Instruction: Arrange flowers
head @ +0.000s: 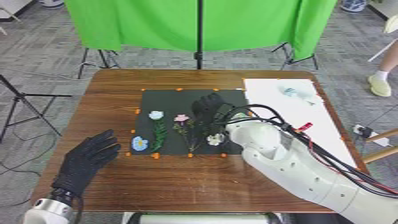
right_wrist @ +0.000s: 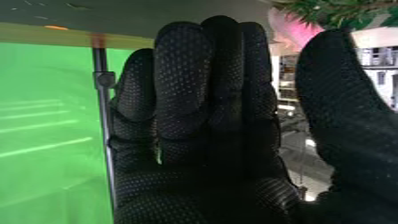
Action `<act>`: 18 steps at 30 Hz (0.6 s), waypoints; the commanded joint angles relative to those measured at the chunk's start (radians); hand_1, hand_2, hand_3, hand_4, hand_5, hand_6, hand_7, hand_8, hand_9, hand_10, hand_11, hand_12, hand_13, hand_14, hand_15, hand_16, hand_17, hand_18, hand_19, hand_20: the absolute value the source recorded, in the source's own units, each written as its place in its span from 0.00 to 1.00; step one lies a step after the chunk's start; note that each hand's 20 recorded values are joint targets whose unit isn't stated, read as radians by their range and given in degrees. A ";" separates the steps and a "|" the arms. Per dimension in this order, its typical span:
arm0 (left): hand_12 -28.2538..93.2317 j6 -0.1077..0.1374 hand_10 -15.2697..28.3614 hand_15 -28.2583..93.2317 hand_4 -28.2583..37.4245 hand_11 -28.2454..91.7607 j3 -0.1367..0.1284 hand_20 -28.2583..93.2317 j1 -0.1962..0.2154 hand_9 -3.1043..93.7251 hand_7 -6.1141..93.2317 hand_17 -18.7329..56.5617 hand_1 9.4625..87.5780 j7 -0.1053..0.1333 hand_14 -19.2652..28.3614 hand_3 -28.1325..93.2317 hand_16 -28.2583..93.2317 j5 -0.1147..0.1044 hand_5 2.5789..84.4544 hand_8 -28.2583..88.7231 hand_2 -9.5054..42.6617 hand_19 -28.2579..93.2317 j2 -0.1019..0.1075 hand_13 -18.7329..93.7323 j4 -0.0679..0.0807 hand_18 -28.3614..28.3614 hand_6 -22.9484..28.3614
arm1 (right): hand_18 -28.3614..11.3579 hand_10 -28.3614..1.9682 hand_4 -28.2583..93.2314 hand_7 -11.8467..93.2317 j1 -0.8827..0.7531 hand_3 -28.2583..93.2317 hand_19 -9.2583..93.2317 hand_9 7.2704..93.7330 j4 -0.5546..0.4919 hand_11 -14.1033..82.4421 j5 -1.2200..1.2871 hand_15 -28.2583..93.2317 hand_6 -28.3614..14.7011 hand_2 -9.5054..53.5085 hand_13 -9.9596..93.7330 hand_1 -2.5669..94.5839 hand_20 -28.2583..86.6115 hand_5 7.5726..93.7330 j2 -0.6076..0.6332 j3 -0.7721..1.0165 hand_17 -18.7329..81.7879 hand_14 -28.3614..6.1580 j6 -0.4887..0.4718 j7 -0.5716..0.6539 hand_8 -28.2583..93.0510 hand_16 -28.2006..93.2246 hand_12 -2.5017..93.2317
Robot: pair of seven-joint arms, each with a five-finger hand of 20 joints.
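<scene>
Black mat, pink flower stretching away, bloom farthest, R robot hand w/ straight fingers (thumb apart)

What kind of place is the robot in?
Probably a robot lab or test room. A green curtain hangs behind the wooden table, a black pole stands in front of the curtain, and a white robot arm is over the table.

The downward head view and close right wrist view share green cloth.
</scene>
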 commanded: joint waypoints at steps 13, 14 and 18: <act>0.37 -0.002 0.65 0.53 0.03 0.43 -0.012 0.30 0.035 0.37 0.25 0.13 0.19 0.002 0.73 0.80 0.23 0.003 0.43 0.17 0.22 0.64 -0.011 0.38 -0.003 0.87 0.54 | 0.28 0.61 0.00 0.54 -0.269 0.94 0.82 0.52 -0.257 0.63 0.052 0.78 0.66 0.02 0.63 0.32 0.62 0.45 0.186 0.351 0.43 0.65 -0.142 -0.138 0.05 0.41 0.30; 0.37 -0.005 0.65 0.53 0.03 0.43 -0.010 0.30 0.030 0.37 0.25 0.13 0.19 0.004 0.73 0.80 0.23 0.003 0.43 0.17 0.22 0.64 -0.009 0.38 0.000 0.87 0.54 | 0.28 0.61 0.00 0.54 -0.273 0.94 0.82 0.53 -0.259 0.62 0.056 0.77 0.66 0.01 0.63 0.33 0.62 0.46 0.193 0.346 0.43 0.65 -0.136 -0.131 0.05 0.40 0.30; 0.37 -0.009 0.65 0.53 0.03 0.44 -0.006 0.30 0.027 0.37 0.25 0.13 0.19 0.005 0.73 0.80 0.23 0.003 0.43 0.17 0.22 0.64 -0.002 0.38 0.000 0.87 0.54 | 0.29 0.62 0.00 0.54 -0.308 0.93 0.82 0.58 -0.266 0.62 0.016 0.77 0.67 0.00 0.66 0.34 0.62 0.48 0.196 0.348 0.44 0.66 -0.147 -0.123 0.05 0.40 0.30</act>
